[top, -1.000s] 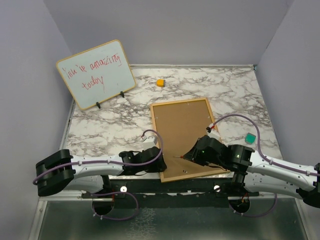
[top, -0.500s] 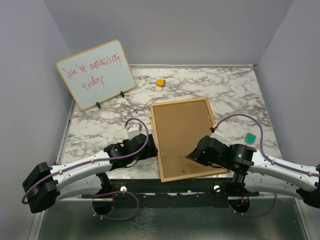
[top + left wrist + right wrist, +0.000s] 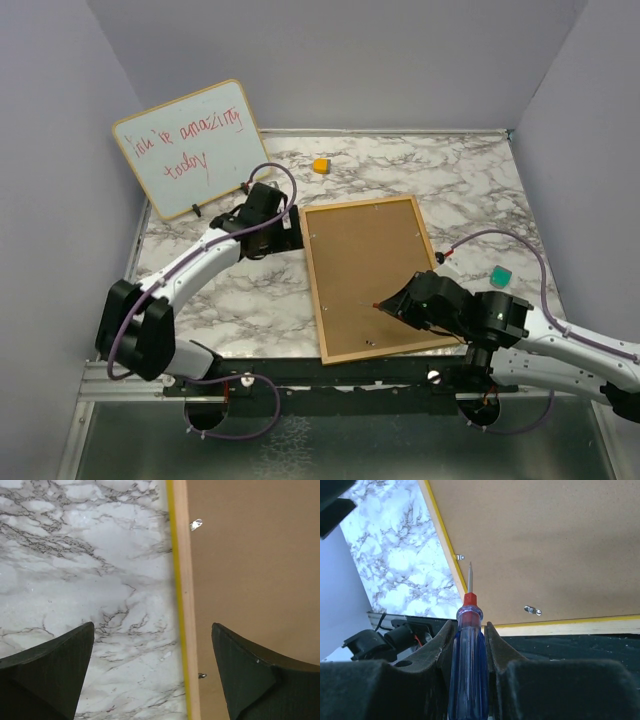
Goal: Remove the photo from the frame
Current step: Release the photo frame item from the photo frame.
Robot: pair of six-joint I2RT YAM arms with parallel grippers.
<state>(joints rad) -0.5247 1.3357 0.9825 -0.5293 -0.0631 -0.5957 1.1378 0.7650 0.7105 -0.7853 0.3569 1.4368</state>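
The frame (image 3: 370, 270) lies face down on the marble table, brown back up, with a thin yellow border. The photo is hidden under the back. My left gripper (image 3: 292, 226) is open and empty at the frame's far left corner. In the left wrist view it (image 3: 152, 630) straddles the frame's yellow left edge (image 3: 172, 555), with small clips (image 3: 196, 524) on the back. My right gripper (image 3: 402, 300) is shut on a blue-handled screwdriver (image 3: 467, 655). The screwdriver's tip points at the left edge of the back, near a clip (image 3: 460, 557). Another clip (image 3: 532, 610) sits by the near edge.
A wood-edged whiteboard (image 3: 190, 148) with red handwriting stands at the back left, just behind my left arm. A small orange block (image 3: 320, 166) lies beyond the frame and a small green block (image 3: 500, 274) lies to its right. The frame's near edge overhangs the table's front rail.
My left arm has swung from the frame's near left corner up along its left edge to the far left corner. My right gripper has shifted slightly right, still holding the screwdriver.
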